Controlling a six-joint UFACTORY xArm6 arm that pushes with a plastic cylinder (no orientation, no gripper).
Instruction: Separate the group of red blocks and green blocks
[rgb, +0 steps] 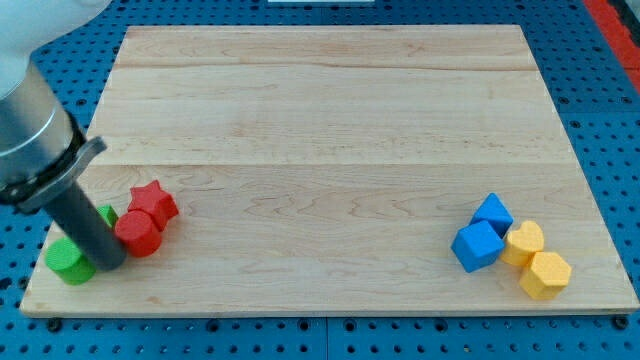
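Resting on the desk, my tip sits between green blocks and red blocks; no hand exists, so no hold can be told.

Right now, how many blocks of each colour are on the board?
Red: 2, a star and a round-edged block
Green: 2, one and another partly behind the rod
Blue: 2
Yellow: 2
Total: 8

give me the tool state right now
No gripper: my tip holds nothing, sitting between the green blocks and the red blocks.
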